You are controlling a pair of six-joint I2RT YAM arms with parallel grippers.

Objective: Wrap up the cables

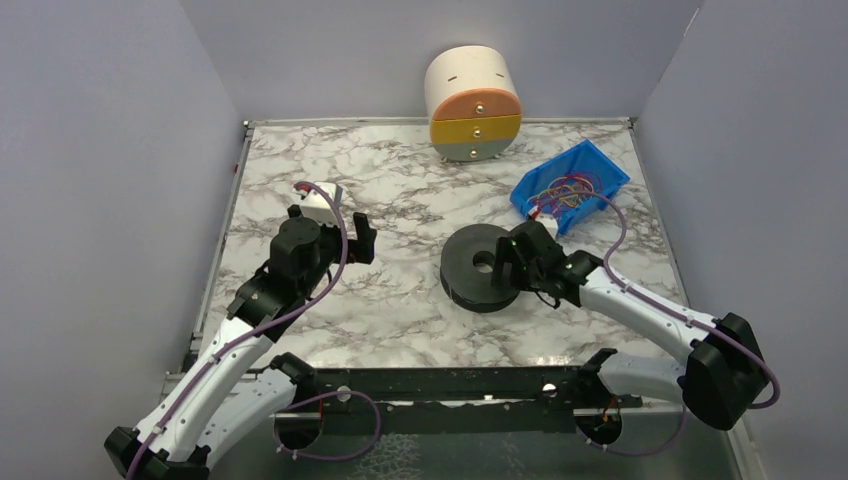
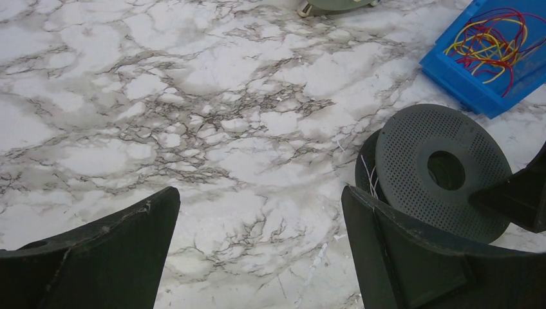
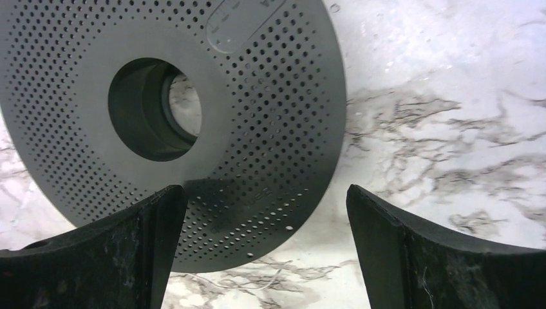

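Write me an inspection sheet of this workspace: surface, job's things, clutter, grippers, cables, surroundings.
Surface: marble-patterned table, no spills seen.
Job's things: black spool lies flat at mid-table, with thin pale strands seen on it. The cables are a red and yellow tangle, all inside the blue bin at the right rear.
Clutter: round drawer unit at the back edge.
Grippers: left gripper has its jaws open and empty above bare table. Right gripper has its jaws open and empty at the spool's rim.
Cables: purple cords run along both arms, with slack loops at the bases.
Surroundings: plain walls on three sides.
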